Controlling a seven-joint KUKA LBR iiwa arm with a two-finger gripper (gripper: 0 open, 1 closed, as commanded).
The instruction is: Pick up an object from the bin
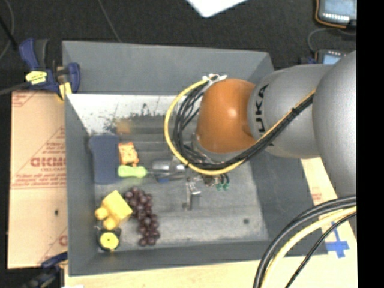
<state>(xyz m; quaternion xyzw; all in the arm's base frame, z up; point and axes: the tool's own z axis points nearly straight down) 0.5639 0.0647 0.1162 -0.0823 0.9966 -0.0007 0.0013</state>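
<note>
My gripper point(191, 193) hangs below the arm's wrist over the bin's middle floor, with nothing visibly between its tips. Just left of it lies a small light-green piece point(132, 172), and above that an orange-yellow patterned block point(128, 153). A bunch of dark purple grapes point(144, 216) lies to the gripper's lower left, apart from it.
A blue rectangular block point(102, 158) lies along the left wall. A yellow toy point(114, 207) and a yellow round piece point(108, 240) sit in the front left corner. The arm and its cables cover the bin's right rear.
</note>
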